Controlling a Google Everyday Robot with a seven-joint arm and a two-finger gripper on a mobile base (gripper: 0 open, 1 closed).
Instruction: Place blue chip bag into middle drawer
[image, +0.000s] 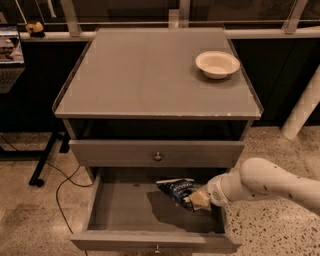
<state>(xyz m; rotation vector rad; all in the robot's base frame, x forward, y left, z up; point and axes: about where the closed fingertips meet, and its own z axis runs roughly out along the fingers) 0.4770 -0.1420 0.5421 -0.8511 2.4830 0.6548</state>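
Camera view: a wide shallow grey middle drawer (120, 209) stands pulled out from a grey cabinet. A crinkled dark-blue foil chip bag with white lettering (176, 188) hangs inside the drawer's right half, toward the back, and casts a shadow on the drawer floor below it. The gripper (199, 200) reaches in from the right at the end of a thick white arm (270, 184). Its jaws are closed on the chip bag's right end. The arm crosses above the drawer's right wall.

Directly above the bag and the gripper, the matching grey upper drawer front (110, 153) with its small round metal knob (158, 156) is closed; the bag's top edge sits just below its lower edge. Above that is a dark open recess (155, 129) under the flat grey counter (135, 75). A white round bowl (217, 64) rests on the counter near its right rear corner, well apart from the bag.

The left half of the drawer floor is bare. Left of the cabinet, a black cable (59, 186) trails over the speckled floor (280, 235) beside a black stand leg (44, 162). A white post (301, 111) rises to the right, behind the arm.
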